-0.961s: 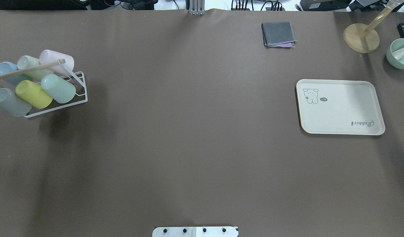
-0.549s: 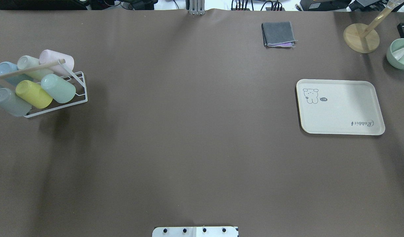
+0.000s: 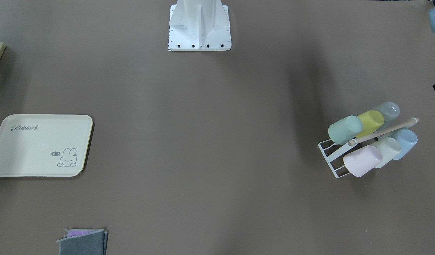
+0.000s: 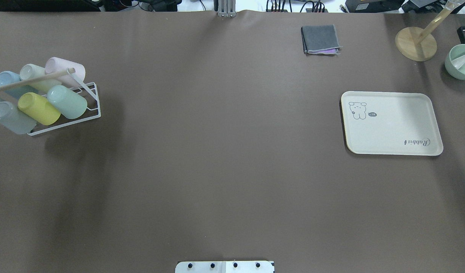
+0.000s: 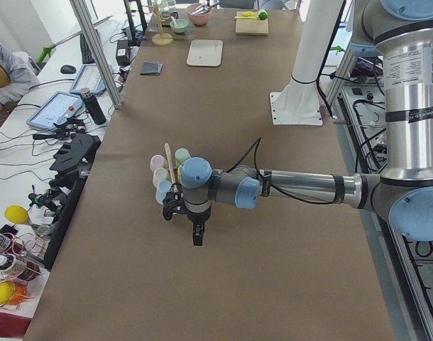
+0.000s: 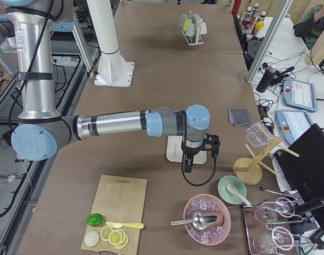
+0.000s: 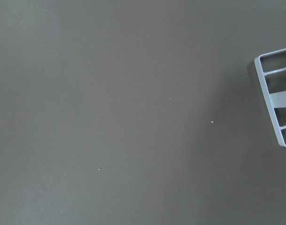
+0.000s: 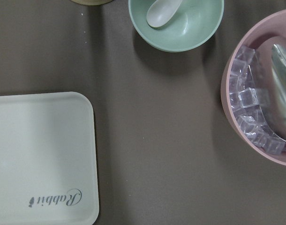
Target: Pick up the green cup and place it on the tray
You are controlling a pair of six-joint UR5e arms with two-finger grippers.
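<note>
Brown covering spreads over the whole desk (image 4: 224, 159). At the far left of the overhead view, a white wire rack (image 4: 93, 109) carries six cups lying tilted. The green cup (image 4: 67, 102) is the rightmost of its front row and touches the yellow cup (image 4: 38, 109). Well apart, at mid-right, the tray (image 4: 395, 125) lies flat.

Seen from the left end, the left arm (image 5: 302, 188) runs level from the frame's right with its wrist bent down. The left claw (image 5: 196, 238) hangs above the desk just beside the rack, and I cannot tell whether it is spread or pressed together.

From the right end, the right arm (image 6: 114, 125) reaches level from the frame's left. The right claw (image 6: 187, 166) points down by the tray, and its state cannot be told either.
</note>
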